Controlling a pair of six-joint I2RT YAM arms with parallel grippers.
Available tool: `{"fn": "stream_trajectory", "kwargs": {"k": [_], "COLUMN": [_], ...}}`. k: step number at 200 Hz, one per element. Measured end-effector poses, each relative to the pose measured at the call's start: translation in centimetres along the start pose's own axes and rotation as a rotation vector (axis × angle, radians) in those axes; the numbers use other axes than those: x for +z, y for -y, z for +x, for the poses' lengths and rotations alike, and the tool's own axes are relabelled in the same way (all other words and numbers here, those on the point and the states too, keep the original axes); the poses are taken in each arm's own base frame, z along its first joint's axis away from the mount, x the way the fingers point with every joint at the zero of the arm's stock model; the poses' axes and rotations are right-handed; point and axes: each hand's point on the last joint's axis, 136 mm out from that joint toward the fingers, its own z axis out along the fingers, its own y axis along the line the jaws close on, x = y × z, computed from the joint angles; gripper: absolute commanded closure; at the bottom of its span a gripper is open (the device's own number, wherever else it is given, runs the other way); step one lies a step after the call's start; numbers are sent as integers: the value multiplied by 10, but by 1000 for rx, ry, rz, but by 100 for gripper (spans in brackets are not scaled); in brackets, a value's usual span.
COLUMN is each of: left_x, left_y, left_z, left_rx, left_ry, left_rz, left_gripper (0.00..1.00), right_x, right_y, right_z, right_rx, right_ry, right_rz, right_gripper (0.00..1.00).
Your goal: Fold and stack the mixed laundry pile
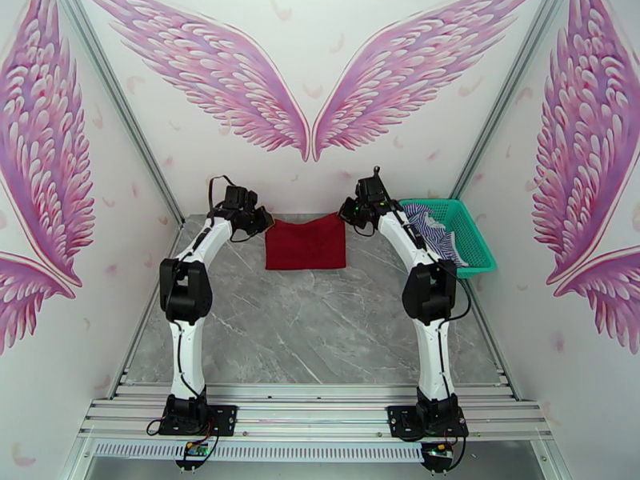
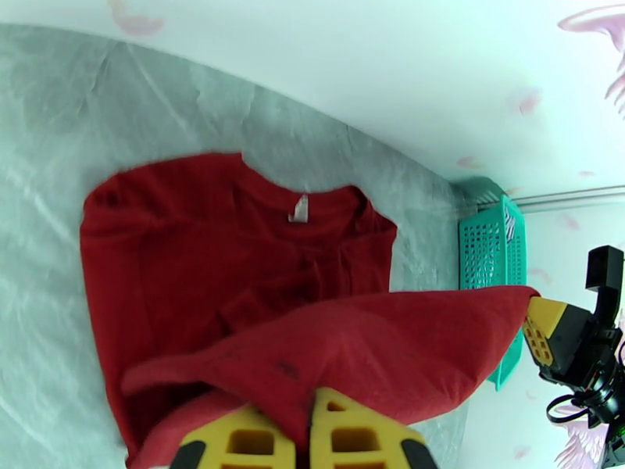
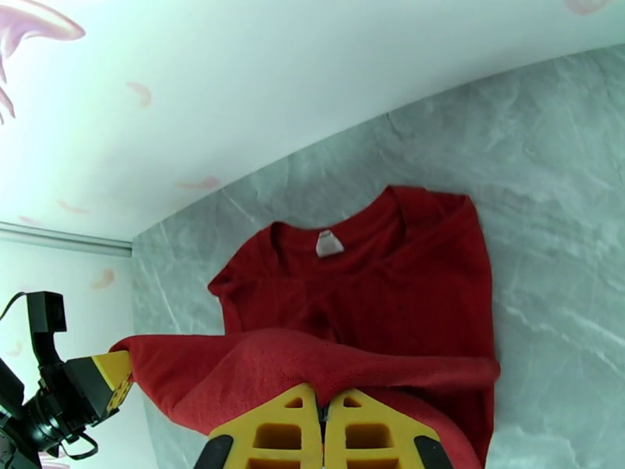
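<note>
Left claw (image 2: 311,420): pressed together on the dark red T-shirt (image 1: 306,248), pinching one end of a raised edge. Right claw (image 3: 322,412): pinching the other end of the same edge.

The held edge runs left to right, stretched between the two claws, above the rest of the garment. The rest lies flat at the far middle of the table (image 1: 320,338).

The collar label (image 2: 299,209) lies beyond both claws, toward the back wall. The coming move likely carries the edge that way (both arms are equally near).

Both arms reach forward, forearms angled inward toward the garment.

The striped shirt (image 1: 432,230) appears to rest in the teal basket (image 1: 476,250) at far right; its exact lie is hard to judge.
</note>
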Motion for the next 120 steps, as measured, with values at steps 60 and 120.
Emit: {"fn": "stream_trajectory", "kwargs": {"k": [60,120], "left_x": [51,57], "left_y": [-34,-81], "left_z": [-16,-46], "left_rx": [-73,-164], "left_ry": [5,111], "left_rz": [10,-30], "left_gripper": [62,54], "right_x": [73,108], "right_y": [29,55], "right_z": [-7,-14], "right_rx": [34,127], "right_ry": [24,49], "right_rz": [-62,-116], "right_gripper": [72,46]}}
